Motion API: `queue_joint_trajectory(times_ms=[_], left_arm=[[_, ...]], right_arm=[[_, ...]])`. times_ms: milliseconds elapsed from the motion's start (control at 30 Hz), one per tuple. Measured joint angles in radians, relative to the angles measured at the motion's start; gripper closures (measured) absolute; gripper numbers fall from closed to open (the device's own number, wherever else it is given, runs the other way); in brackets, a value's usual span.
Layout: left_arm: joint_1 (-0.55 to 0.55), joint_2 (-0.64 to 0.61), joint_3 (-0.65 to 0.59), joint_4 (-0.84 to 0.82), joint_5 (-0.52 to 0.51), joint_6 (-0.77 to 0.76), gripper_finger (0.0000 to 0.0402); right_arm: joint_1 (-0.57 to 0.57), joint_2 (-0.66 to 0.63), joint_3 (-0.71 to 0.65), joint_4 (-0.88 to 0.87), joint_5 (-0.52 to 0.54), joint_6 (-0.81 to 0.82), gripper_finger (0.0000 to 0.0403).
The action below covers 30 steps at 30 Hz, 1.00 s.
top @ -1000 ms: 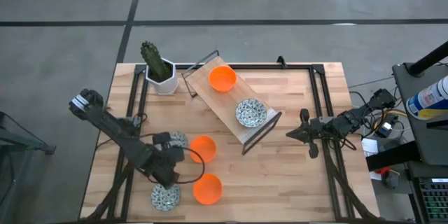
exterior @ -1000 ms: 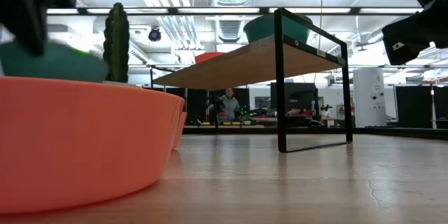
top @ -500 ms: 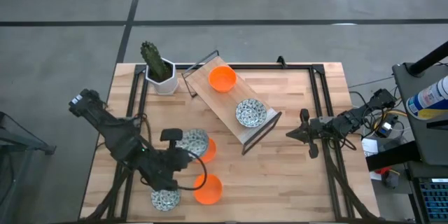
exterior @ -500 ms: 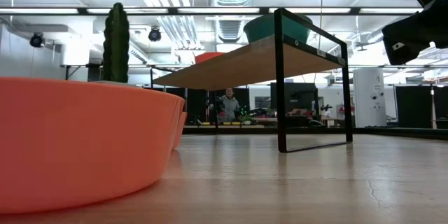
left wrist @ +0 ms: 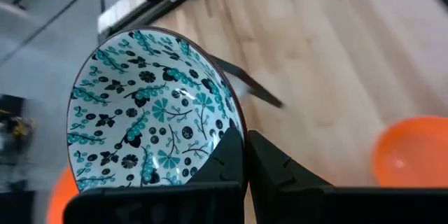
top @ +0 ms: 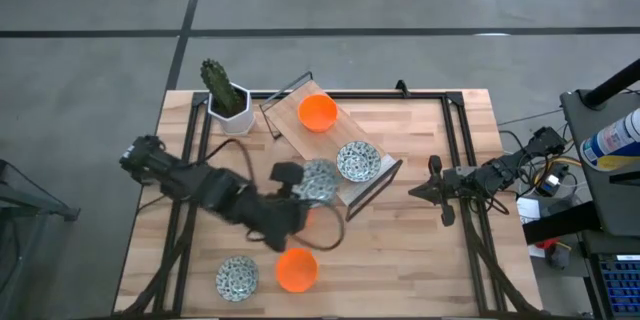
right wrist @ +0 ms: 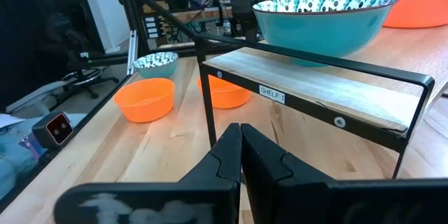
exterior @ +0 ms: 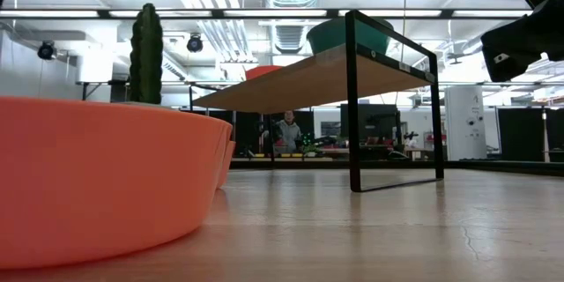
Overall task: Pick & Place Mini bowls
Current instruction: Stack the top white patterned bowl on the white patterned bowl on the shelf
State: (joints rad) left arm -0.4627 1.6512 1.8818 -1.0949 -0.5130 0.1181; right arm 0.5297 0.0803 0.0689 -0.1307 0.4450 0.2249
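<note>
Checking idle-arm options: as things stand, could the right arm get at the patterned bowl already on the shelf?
Probably yes. The right gripper waits shut just off the shelf end, the patterned bowl sits near that end, and only the shelf's black end frame lies between. The left gripper, carrying another bowl, crowds its far side.

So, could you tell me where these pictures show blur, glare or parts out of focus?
Low view: the near orange bowl fills the left side, soft and out of focus, and the ceiling lights glare white. Left wrist view: the patterned bowl held by the left gripper is sharp, the table behind it soft. Right wrist view: the right gripper is blurred near the lens.
</note>
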Motion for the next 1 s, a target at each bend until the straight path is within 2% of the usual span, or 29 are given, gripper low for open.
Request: queue_joint_trajectory(times_ms=[133,233,500,700,1000], left_arm=[[0.08,0.085,0.118,-0.005,0.006,0.122,0.0401],[0.145,0.148,0.196,-0.007,0.058,0.187,0.0401],[0.276,0.301,0.358,-0.046,0.1,0.241,0.0401],[0.323,0.363,0.379,-0.06,0.134,0.247,0.0401],[0.328,0.374,0.356,-0.048,0.177,0.253,0.0401]], right_arm=[[0.0,0.0,0.0,0.0,0.0,0.0,0.0394],[0.0,0.0,0.0,0.0,0.0,0.0,0.0394],[0.0,0.0,0.0,0.0,0.0,0.0,0.0394],[0.0,0.0,0.0,0.0,0.0,0.0,0.0394],[0.0,0.0,0.0,0.0,0.0,0.0,0.0394]])
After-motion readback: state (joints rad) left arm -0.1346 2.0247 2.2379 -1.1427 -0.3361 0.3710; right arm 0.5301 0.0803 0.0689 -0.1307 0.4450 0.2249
